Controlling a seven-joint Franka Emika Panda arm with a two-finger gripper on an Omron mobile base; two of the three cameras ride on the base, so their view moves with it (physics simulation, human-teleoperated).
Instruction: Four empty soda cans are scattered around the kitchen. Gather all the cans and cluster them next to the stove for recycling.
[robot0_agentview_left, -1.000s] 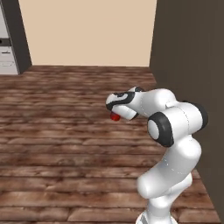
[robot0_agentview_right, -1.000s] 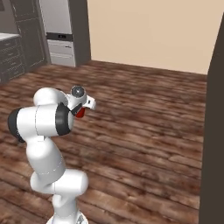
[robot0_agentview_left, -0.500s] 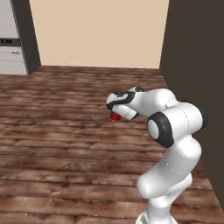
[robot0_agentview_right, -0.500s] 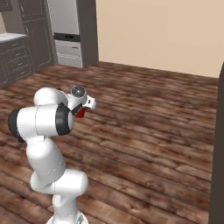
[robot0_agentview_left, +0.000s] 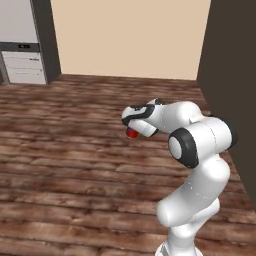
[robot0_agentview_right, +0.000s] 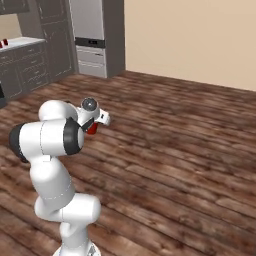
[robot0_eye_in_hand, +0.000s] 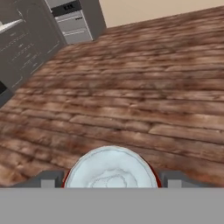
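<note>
Far left in the right base view, a marble desk (robot0_agentview_right: 20, 44) carries tiny red specks (robot0_agentview_right: 5, 43) — perhaps other cans, though they are too small to be sure. Next to it stand dark cabinets (robot0_agentview_right: 50, 60) and a tall grey fridge unit (robot0_agentview_right: 92, 37). In front of them, lower in the view, comes the folded white arm, with the tool (robot0_agentview_right: 94, 124) tucked close to its own shoulder, clenched around a red soda can (robot0_agentview_right: 92, 128). The hand view confirms it: the can's silvery top (robot0_eye_in_hand: 111, 168) sits between the two finger tips (robot0_eye_in_hand: 51, 179). The arm likely holds it in tight and off the wood floor (robot0_agentview_right: 190, 150) so the load rides steady while the base drives — a carrying pose, not a placing one. Beyond lie bare planks and the beige wall (robot0_agentview_right: 200, 40).

Compared with a second ago, the arm's pose and grip look unchanged, but the whole scene has slid rightward in both base views: the base is turning, bringing the cabinets further into sight.
</note>
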